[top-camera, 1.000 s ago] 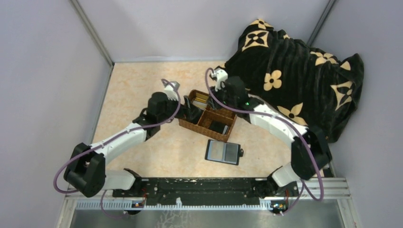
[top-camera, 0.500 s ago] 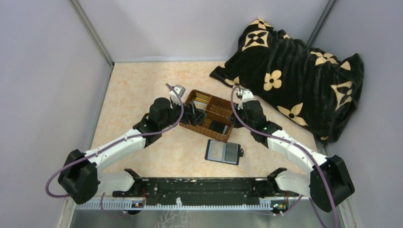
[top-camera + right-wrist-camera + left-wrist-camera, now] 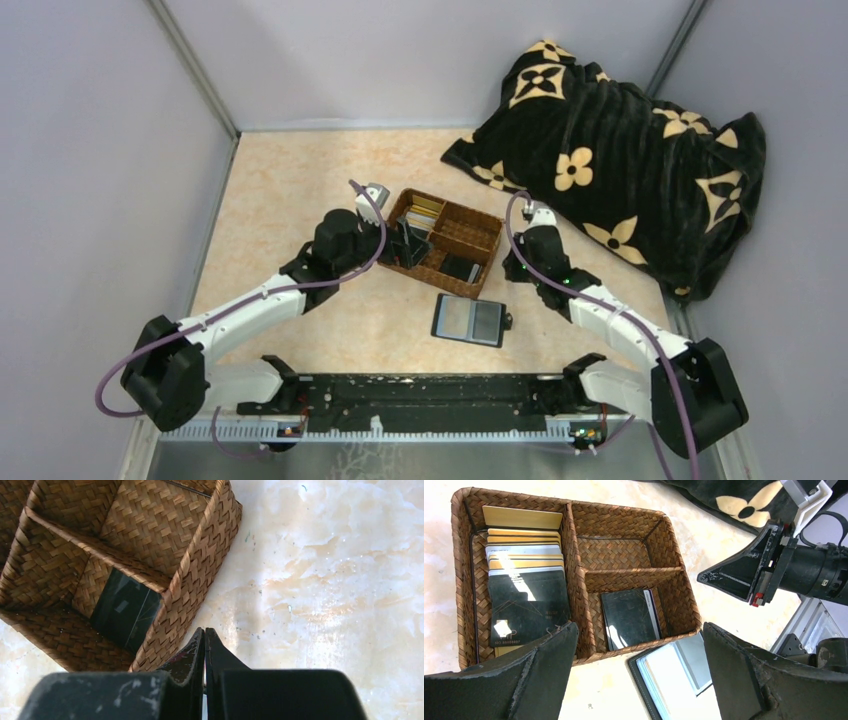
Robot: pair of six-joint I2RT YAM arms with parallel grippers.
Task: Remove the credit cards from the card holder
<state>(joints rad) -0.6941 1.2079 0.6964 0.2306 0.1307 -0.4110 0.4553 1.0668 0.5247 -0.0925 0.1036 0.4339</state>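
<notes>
The black card holder (image 3: 468, 320) lies open on the table just in front of the wicker tray, its pale inside (image 3: 674, 680) facing up. Credit cards lie in the tray: a gold, grey and dark stack (image 3: 524, 580) in the long compartment and a dark card (image 3: 629, 617) (image 3: 125, 607) in a small one. My left gripper (image 3: 405, 240) (image 3: 639, 630) hangs open and empty over the tray's left end. My right gripper (image 3: 513, 268) (image 3: 205, 630) is shut on nothing, low beside the tray's right end.
The brown wicker divided tray (image 3: 478, 226) (image 3: 649, 642) (image 3: 190, 595) stands mid-table between the arms. A black blanket with cream flowers (image 3: 620, 150) is heaped at the back right. Grey walls close the table's left, back and right sides.
My right arm has drawn back from over the tray's far side to its right end, and its jaws have closed. The left arm shifted slightly and stays open.
</notes>
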